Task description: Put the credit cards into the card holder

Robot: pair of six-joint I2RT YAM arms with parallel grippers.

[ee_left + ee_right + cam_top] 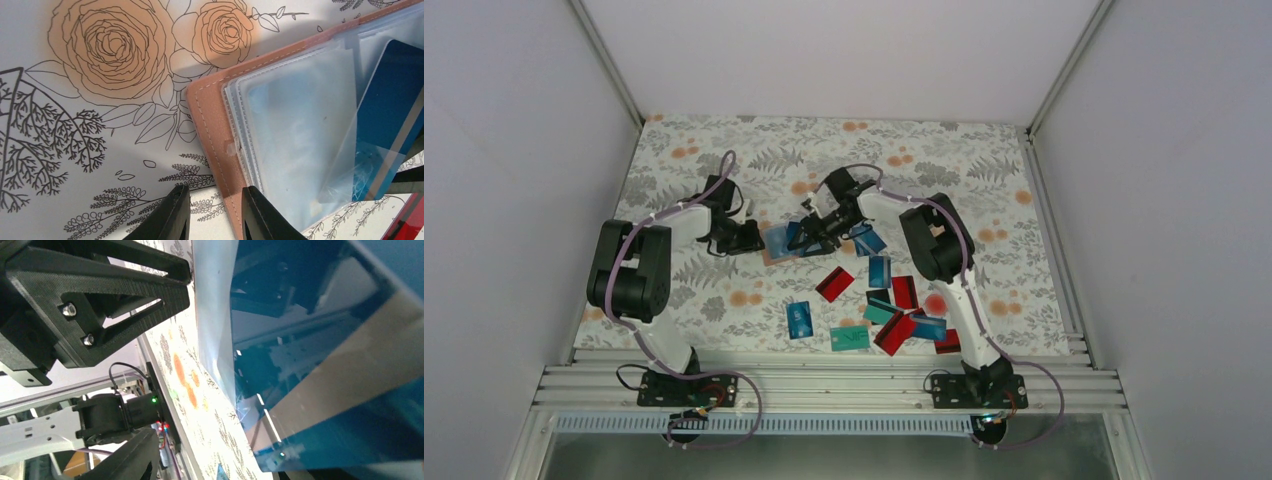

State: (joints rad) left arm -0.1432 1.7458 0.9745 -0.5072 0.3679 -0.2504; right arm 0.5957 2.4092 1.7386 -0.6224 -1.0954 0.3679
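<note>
The tan card holder [776, 245] lies open mid-table, its clear sleeves [295, 125] facing up. A blue credit card [395, 115] sits partly inside one sleeve and shows large in the right wrist view [350, 365]. My left gripper [215, 189] is at the holder's left edge [210, 130], jaws a little apart. One finger [260, 215] is over the tan cover, the other [170, 215] over the cloth. My right gripper [172, 355] stands open just behind the blue card, gripping nothing. Several red, blue and teal credit cards [894, 310] lie scattered nearer the bases.
A floral cloth [724, 300] covers the table. Loose cards include a red one [834, 283], a blue one [800, 319] and a teal one [849, 338]. White walls close in the sides and back. An aluminium rail [824, 375] runs along the near edge.
</note>
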